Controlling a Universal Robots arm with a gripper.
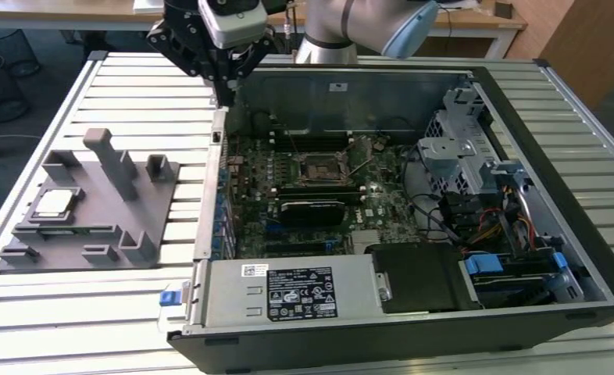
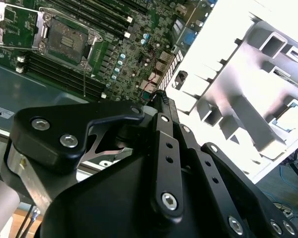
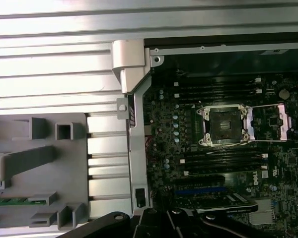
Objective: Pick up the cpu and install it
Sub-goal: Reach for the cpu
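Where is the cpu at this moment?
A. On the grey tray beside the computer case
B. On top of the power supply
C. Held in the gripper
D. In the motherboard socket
A: in the exterior view the cpu lies on the grey tray outside the case, the socket has no chip in it, and the gripper is apart from the cpu, over the case's wall.
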